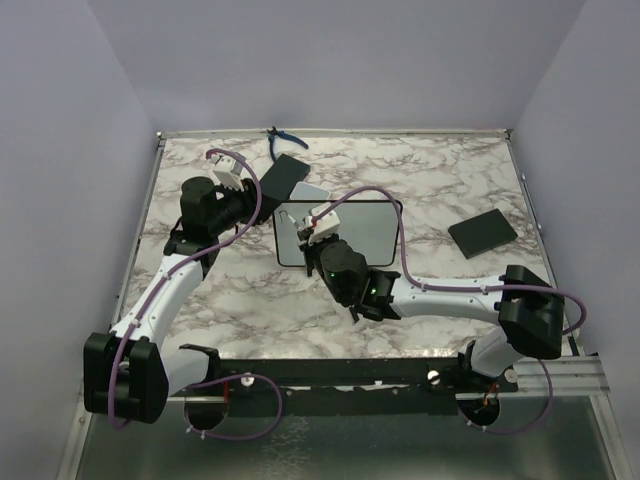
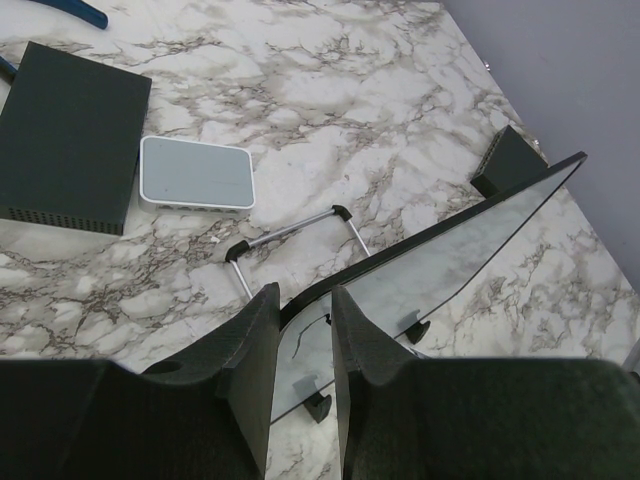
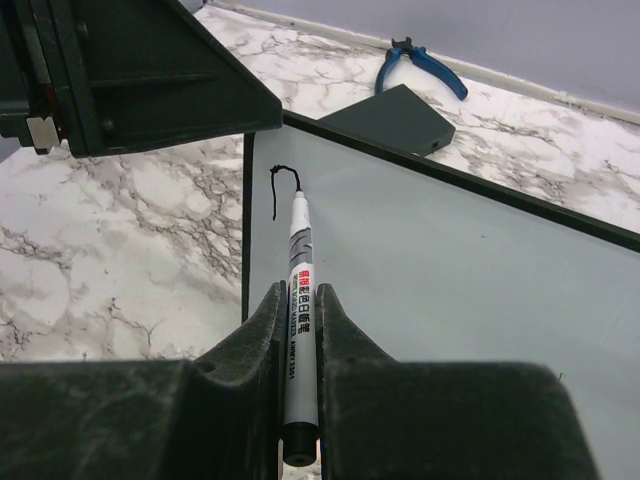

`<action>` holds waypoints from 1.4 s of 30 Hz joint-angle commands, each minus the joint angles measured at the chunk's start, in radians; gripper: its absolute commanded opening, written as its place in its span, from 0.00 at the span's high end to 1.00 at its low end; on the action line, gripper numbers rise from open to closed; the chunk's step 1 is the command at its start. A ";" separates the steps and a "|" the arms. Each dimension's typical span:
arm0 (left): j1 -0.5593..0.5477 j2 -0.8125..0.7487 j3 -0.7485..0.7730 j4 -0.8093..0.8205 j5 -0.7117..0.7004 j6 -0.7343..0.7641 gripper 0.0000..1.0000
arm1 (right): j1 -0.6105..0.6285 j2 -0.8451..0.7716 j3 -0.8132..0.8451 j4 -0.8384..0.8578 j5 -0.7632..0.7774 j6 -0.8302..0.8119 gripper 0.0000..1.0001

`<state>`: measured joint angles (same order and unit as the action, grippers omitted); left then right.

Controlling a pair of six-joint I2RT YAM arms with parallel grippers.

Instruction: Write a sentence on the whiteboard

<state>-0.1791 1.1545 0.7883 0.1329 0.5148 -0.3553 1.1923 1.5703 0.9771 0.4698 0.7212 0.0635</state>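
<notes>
The whiteboard (image 1: 372,232) sits centrally, pad (image 1: 309,191) and slab (image 1: 284,176) behind its left corner, second slab (image 1: 483,233) to its right

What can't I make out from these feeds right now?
Right wrist: which letter the stroke starts, too little written; whiteboard right side, cut by frame edge.
Top: whiteboard middle, under right gripper.
Left wrist: whiteboard near corner, behind left gripper.

One whiteboard (image 1: 370,225), one marker (image 3: 300,290), two black slabs (image 1: 285,178) (image 1: 482,232), one grey-white pad (image 1: 308,192), one blue pliers (image 1: 280,140).
</notes>
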 commanded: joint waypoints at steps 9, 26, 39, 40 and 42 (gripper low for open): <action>-0.011 -0.024 -0.014 -0.007 0.025 0.005 0.72 | -0.003 0.004 -0.017 -0.042 0.048 0.027 1.00; -0.011 -0.024 -0.014 -0.006 0.027 0.005 0.72 | -0.003 0.039 0.000 -0.034 0.004 0.030 1.00; -0.011 -0.024 -0.012 -0.006 0.027 0.005 0.73 | -0.003 0.067 0.012 -0.029 -0.018 0.029 1.00; -0.011 -0.023 -0.012 -0.006 0.026 0.006 0.73 | -0.003 0.069 0.014 -0.031 -0.020 0.029 1.00; -0.011 -0.023 -0.012 -0.007 0.026 0.005 0.73 | -0.003 0.072 0.015 -0.030 -0.021 0.029 1.00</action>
<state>-0.1791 1.1530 0.7883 0.1333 0.5110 -0.3542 1.1923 1.6138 0.9714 0.4664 0.6849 0.0879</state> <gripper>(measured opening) 0.278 0.110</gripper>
